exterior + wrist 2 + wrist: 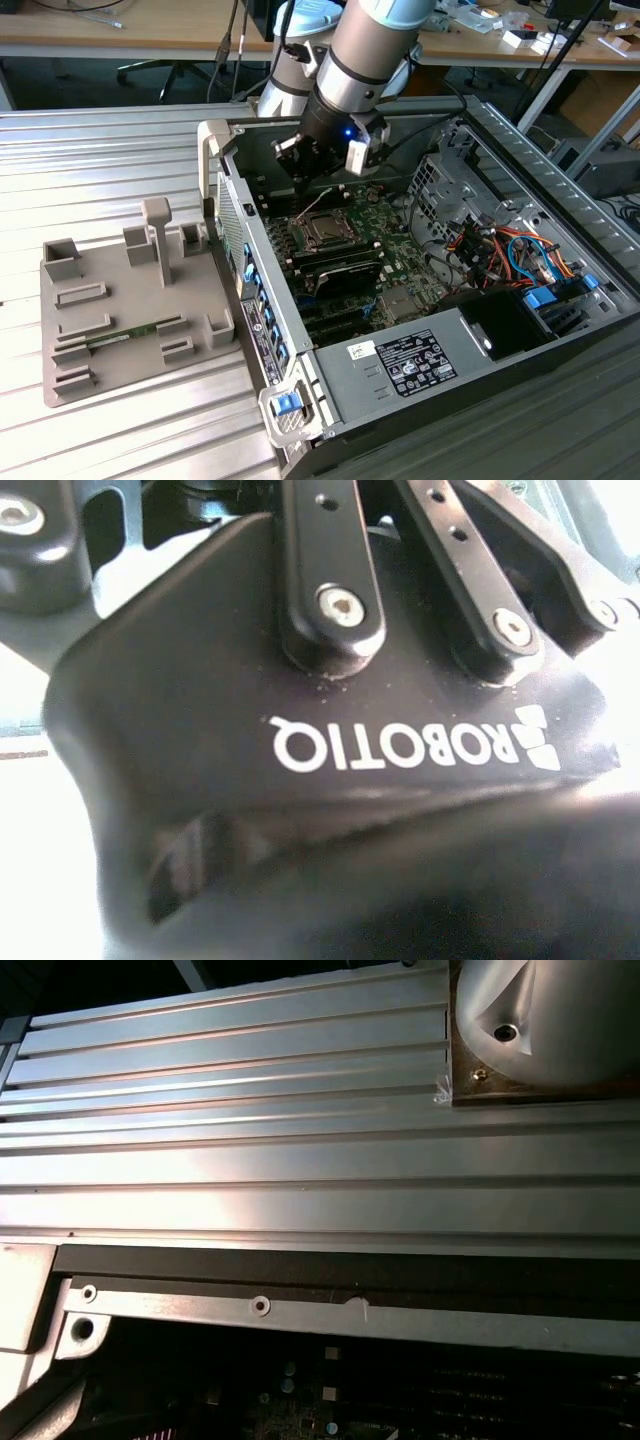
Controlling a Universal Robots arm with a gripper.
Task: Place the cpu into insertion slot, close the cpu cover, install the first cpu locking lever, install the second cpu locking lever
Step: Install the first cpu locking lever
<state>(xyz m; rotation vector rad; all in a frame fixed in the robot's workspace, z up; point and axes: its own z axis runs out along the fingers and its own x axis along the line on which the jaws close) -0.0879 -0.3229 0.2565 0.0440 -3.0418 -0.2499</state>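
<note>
In the exterior view my gripper (303, 180) hangs inside the open computer case, just above and slightly behind the insertion slot (325, 232). The slot is a small square socket with a silver metal rim on the green board. The cpu cover (312, 243) looks to lie flat on it as a thin silver frame. A thin wire lever (318, 203) slants up from the socket's edge towards the gripper. Whether the cpu sits in the socket I cannot tell. The second wrist view shows the gripper's black body (330, 730) and its linkage bars close up.
A grey fixture tray (120, 300) holding a memory stick (120, 335) lies on the ribbed metal table (100, 160) at the exterior view's left. The case wall (225, 190), a white-labelled power supply (415, 360) and cabling (500, 250) surround the board. The first wrist view shows the case rim (300, 1310).
</note>
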